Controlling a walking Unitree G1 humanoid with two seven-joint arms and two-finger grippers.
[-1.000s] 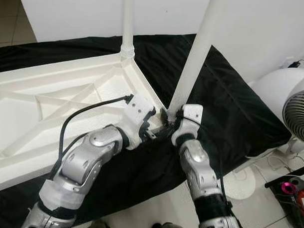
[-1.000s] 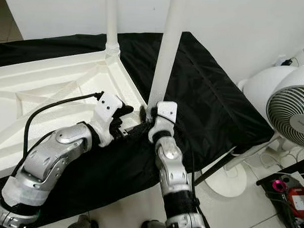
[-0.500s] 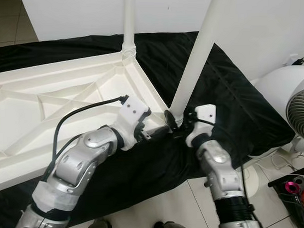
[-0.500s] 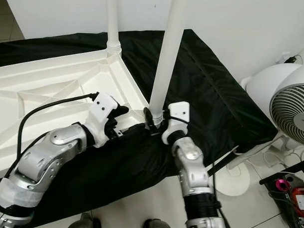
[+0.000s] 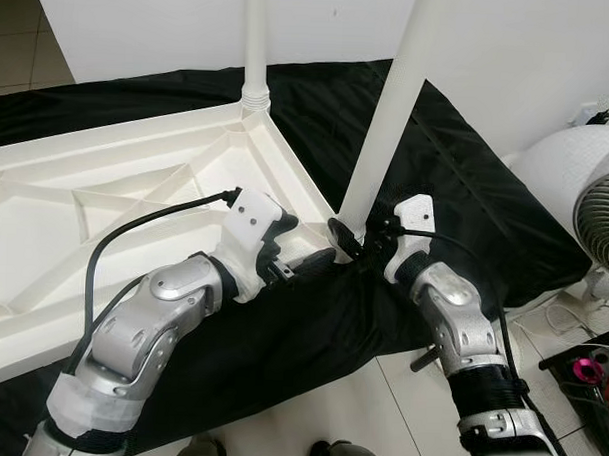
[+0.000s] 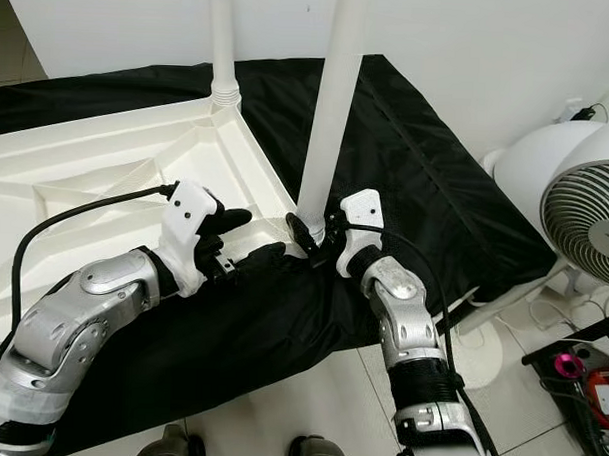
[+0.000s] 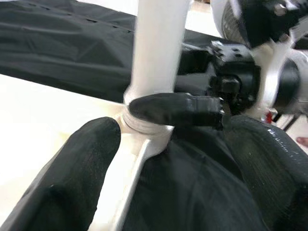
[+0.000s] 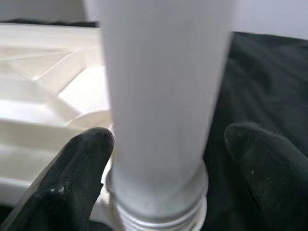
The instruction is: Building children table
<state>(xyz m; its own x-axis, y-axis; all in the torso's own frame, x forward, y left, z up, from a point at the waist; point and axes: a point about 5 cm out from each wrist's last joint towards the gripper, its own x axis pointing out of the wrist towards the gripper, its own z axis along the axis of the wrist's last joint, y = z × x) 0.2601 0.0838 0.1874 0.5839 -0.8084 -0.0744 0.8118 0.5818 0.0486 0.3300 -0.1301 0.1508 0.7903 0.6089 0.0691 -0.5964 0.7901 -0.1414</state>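
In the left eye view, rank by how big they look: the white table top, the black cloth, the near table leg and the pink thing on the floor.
1. Black fabric cloth, though partly covered, so close to
2. upturned white plastic table top.
3. White round table leg, by the right gripper.
4. Pink object, smallest, near the right edge.

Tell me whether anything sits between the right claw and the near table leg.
Nothing visible does. The right claw straddles the near table leg just above its threaded base, one black finger on each side, with bare gaps to the leg. The left claw sits beside it at the tabletop corner, off the leg.
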